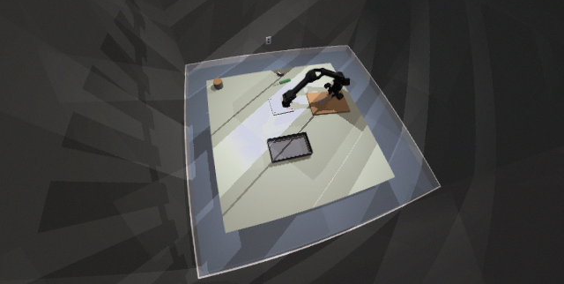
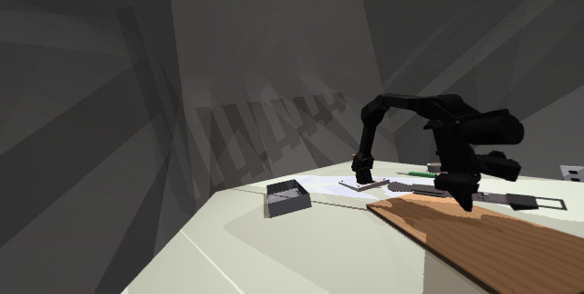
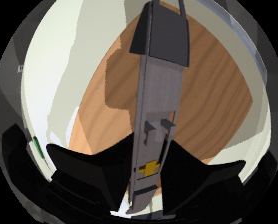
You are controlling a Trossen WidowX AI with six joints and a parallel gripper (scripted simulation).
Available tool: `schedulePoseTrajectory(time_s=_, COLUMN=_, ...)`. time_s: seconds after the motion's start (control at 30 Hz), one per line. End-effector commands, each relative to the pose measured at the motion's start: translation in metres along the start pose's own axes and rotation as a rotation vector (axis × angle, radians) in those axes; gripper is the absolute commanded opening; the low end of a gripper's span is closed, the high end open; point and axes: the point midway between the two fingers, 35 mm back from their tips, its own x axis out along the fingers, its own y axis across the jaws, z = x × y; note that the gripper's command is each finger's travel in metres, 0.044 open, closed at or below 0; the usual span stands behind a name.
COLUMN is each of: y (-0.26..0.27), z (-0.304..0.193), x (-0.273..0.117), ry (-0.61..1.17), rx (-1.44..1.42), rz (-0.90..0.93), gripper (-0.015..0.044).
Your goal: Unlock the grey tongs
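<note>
My gripper [image 2: 466, 199] [image 3: 150, 135] is shut on the grey tongs [image 2: 497, 197] [image 3: 161, 90] along their middle. The tongs lie about level over the wooden board [image 1: 330, 108] [image 2: 525, 248] [image 3: 215, 75], low down. Whether they touch it is unclear. One end, with a dark block and a thin wire loop, points away from the arm's base. A yellow piece shows on the tongs between the fingers in the wrist view. Their arms look close together. The roasting tin [image 1: 292, 159] [image 2: 292, 207] stands apart from the board with no tongs on it.
The arm's base plate [image 1: 276, 109] [image 2: 358, 187] is beside the board. A green-handled tool [image 1: 285, 81] [image 2: 422, 174] lies behind it, near a small grey round object [image 2: 433, 167]. A brown cylinder [image 1: 218, 82] stands at the table's far left corner.
</note>
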Motion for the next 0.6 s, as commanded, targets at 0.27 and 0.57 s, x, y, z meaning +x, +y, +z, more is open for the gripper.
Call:
schedulePoseTrajectory(time_s=0.27, y=-0.0001, z=0.0001, x=-0.0004, ry=0.000, rx=0.000, rz=0.000, gripper=0.0296)
schedulePoseTrajectory(time_s=0.57, y=0.0027, z=0.0008, x=-0.0019, ry=0.000, rx=0.000, rz=0.000, gripper=0.0440)
